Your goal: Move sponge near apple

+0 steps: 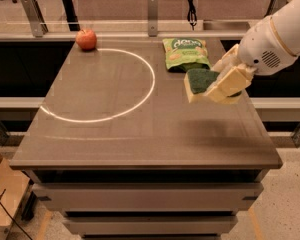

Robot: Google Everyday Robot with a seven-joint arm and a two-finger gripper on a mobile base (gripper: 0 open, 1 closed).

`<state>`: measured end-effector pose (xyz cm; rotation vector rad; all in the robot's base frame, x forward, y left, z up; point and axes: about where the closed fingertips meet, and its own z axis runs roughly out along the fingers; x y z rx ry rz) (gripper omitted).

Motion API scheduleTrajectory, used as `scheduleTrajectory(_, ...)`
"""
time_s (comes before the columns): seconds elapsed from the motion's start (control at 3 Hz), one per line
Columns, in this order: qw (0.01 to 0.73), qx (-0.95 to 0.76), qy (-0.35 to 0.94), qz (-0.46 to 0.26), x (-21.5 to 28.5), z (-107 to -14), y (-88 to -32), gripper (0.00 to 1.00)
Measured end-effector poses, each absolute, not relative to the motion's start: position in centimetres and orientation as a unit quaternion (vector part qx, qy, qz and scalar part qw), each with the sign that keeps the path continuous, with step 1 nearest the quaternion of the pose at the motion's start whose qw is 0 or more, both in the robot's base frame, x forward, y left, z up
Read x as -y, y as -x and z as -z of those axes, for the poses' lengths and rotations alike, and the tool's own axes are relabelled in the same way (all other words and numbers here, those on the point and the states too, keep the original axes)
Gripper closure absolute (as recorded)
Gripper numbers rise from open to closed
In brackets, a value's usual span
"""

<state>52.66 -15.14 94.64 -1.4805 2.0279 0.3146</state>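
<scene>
The sponge (199, 81), dark green on top with pale yellow foam below, is held in the air above the table's right side. My gripper (225, 84) comes in from the right on a white arm and is shut on the sponge. The red-orange apple (86, 39) sits at the table's far left corner, well away from the sponge.
A glossy green snack bag (185, 53) lies at the back of the table (140, 134), just behind the sponge. A white circle line (140, 99) is drawn on the tabletop. A rail with posts runs behind the table.
</scene>
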Motion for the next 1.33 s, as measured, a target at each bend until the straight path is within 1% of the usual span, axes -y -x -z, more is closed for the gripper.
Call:
scheduleTrajectory(0.33,0.313,-0.781,0.527,-0.123,13.8,-94.2,-54.6,1.0)
scheduleTrajectory(1.33,0.38,-0.815,0.408,-0.154,9.3,-94.5,-64.5,1.0)
